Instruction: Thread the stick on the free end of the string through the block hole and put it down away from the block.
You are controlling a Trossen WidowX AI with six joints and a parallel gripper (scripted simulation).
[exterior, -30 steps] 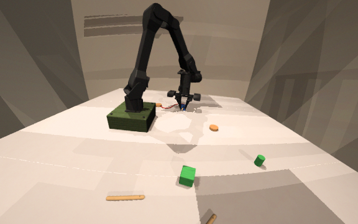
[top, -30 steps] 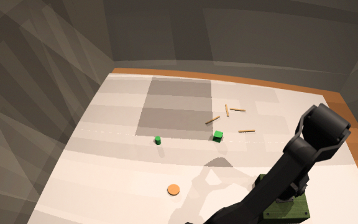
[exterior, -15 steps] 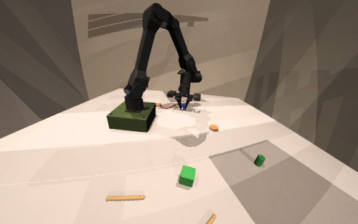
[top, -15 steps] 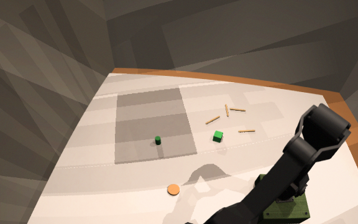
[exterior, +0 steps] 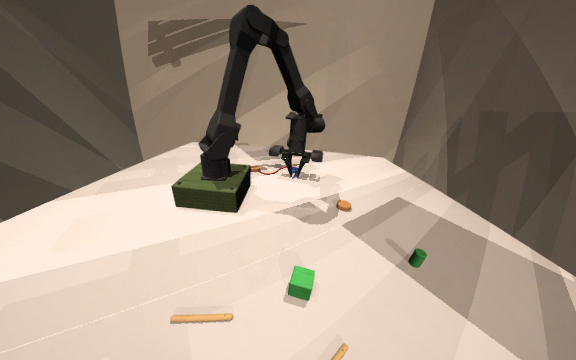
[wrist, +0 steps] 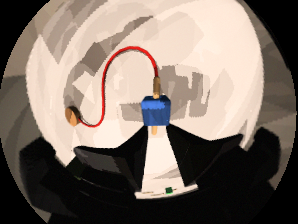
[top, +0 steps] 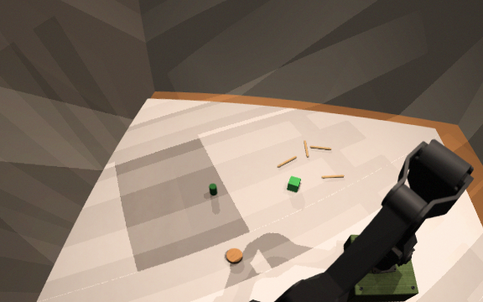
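On the desk (top: 174, 126) lie four loose sticks (top: 287, 161), two round wooden buttons (top: 234, 255), one green cube (top: 294, 184), one green cylinder (top: 213, 189), one blue block (wrist: 154, 111) and one red string (wrist: 113, 70).

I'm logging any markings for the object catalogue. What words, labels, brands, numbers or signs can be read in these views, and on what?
None: no view shows readable text.
The green base, the arm and the gripper are unmarked.
The blue block, red string, green cube, green cylinder and loose sticks are plain.
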